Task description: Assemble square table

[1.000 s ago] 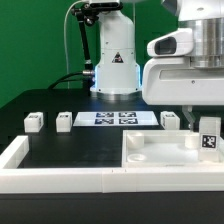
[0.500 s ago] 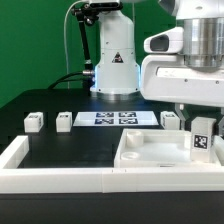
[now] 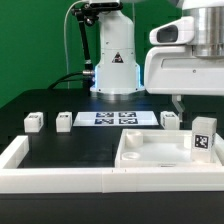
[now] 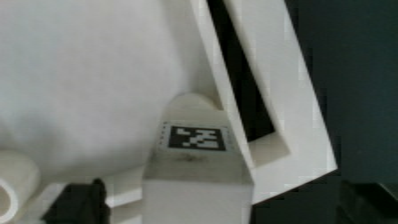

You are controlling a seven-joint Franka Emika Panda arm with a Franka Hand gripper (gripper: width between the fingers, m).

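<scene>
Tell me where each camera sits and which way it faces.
Exterior view: before the black table, facing the robot's base across the slab; the arm shows at the exterior view's right.
Wrist view: on the wrist, looking down on the slab; the gripper's two dark fingertips show at the bottom corners.
Shared: the tagged leg standing on the slab.

We see a black table (image 3: 60, 140) edged along its near side by a long white rail (image 3: 60, 178), with the white square slab (image 3: 150, 152) lying flat on it just below the hand (image 3: 190, 104). Nearest the hand, toward the exterior view's left, a small white leg (image 3: 170, 119) rests on the table, and the marker board (image 3: 118, 118) lies flat beyond it. Well apart from the hand on that same side sit a second leg (image 3: 65, 120) and, farthest off, a third leg (image 3: 34, 121).
</scene>
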